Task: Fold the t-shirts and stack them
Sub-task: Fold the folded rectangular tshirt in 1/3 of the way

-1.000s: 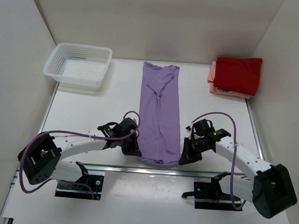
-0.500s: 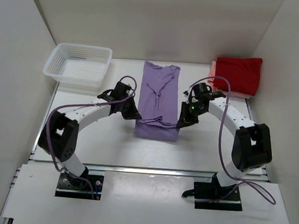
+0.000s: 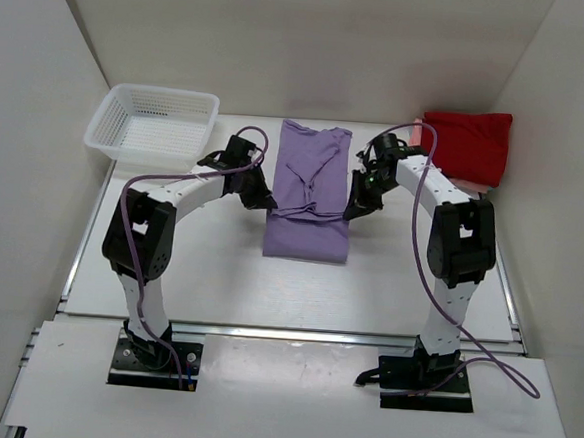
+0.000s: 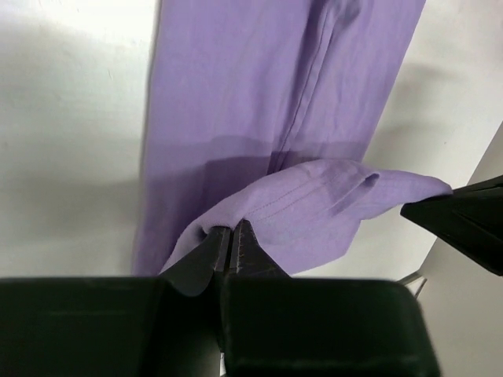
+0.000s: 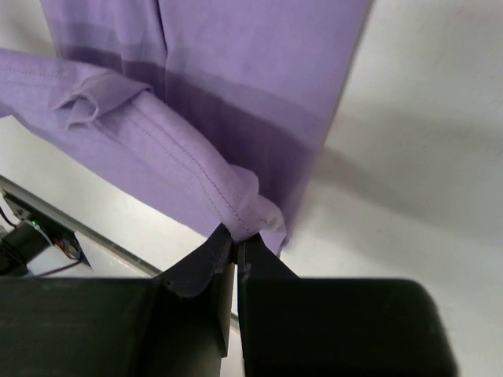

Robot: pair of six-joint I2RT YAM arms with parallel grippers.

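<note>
**Lavender tee half-folded, both grippers pinching the hem**

The lavender t-shirt (image 3: 306, 235) sits mid-table (image 3: 188, 272), and its long axis runs straight from the near edge toward the back wall. The far end lies flat. The stitched hem end is doubled back over the body and held up off the cloth. The left gripper (image 3: 263, 202) is clamped on the hem's left corner and the right gripper (image 3: 354, 211) on its right corner. Both wrist views show the fingers closed tight on fabric.

The red t-shirt (image 3: 466, 144) is folded on top of the salmon pink t-shirt (image 3: 415, 137) in the far right corner. The white basket (image 3: 146, 151) is far left.
</note>
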